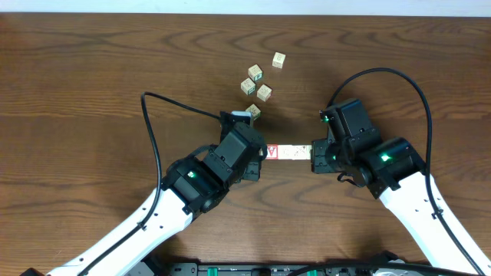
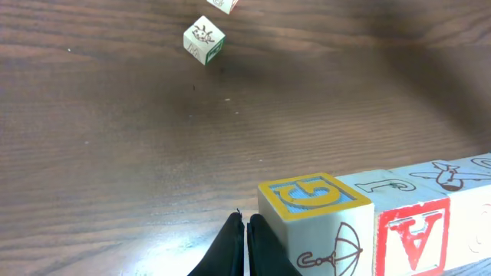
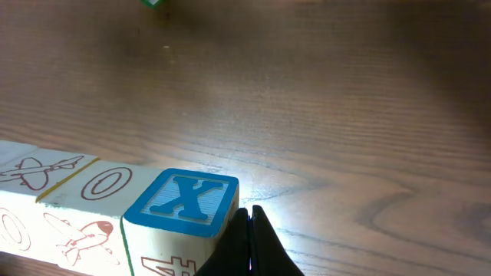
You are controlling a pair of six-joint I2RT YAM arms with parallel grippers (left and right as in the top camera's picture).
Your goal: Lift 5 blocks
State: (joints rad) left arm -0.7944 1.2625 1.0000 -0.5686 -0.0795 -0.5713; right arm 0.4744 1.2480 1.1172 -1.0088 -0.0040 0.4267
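- The left fingers are shut tight, the two dark tips together with nothing between them. They butt against the outer end face of a cream block with a blue G in a yellow frame on top and an umbrella drawn on its side.
- The right fingers are likewise closed on nothing, their tip set against the end face of a white block with a blue X on top.
- Between those two ends runs the row of five blocks, face to face in one straight line, pinned from both sides by the closed fingers.
- Next to the G block sits the red-faced block with a white A, and beyond it a cream block with an airplane drawing.
- From the other end, the X block touches a cream block with an O on top.
- The row hangs well clear of the desk.
- Farther back on the desk, well apart from the row, lie the five loose pale cubes in a scattered cluster. The nearest one is just beside the left arm's wrist.
- One of these, with a green edge and an animal print, shows tilted in the left wrist view.
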